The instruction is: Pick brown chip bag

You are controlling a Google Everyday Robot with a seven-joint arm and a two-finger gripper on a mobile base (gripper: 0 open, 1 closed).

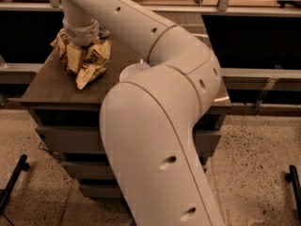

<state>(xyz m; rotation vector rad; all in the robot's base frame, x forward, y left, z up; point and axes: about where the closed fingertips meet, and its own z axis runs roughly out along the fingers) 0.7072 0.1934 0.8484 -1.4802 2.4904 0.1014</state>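
One gripper came straight down onto the brown chip bag, buried in its crumpled top; whether it was clenched or released, cannot tell. Bag sat on the left part of the table, long axis running toward the front edge. Dark lettering on the pale panel, unreadable.

Cream, rounded arm with dark oval holes; grey-ringed tool upper left.
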